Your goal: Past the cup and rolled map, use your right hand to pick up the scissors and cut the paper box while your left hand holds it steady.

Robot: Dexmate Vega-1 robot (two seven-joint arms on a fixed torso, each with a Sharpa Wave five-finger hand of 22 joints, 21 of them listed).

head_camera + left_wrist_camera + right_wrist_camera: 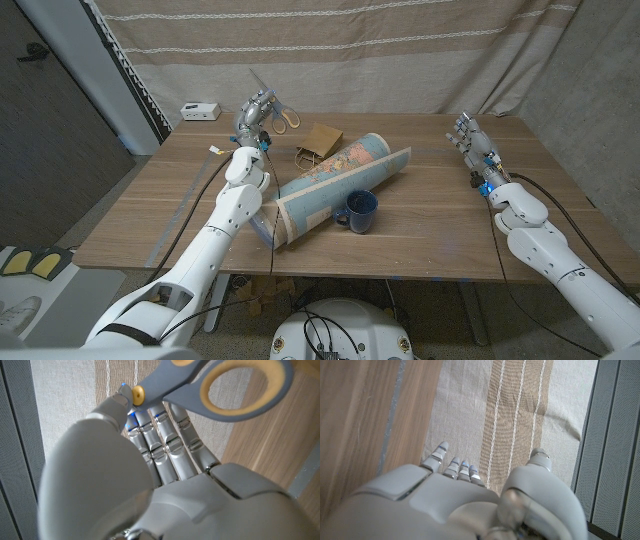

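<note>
My left hand (254, 113) is raised over the table's far left. It pinches the scissors (283, 120) between thumb and fingers, blades pointing up. In the left wrist view the grey scissors (200, 382) with a yellow-lined handle loop cross in front of the fingers (167, 442). The brown paper box (322, 139) lies just right of that hand, behind the rolled map (335, 183). The blue cup (358, 210) stands in front of the map. My right hand (473, 140) hovers at the far right, fingers up and apart, holding nothing; its fingers (454, 466) point toward the curtain.
A small white box (200, 110) sits at the back left corner of the wooden table (450, 230). A small white scrap (215, 150) lies near my left forearm. A striped curtain (400, 50) hangs close behind the table.
</note>
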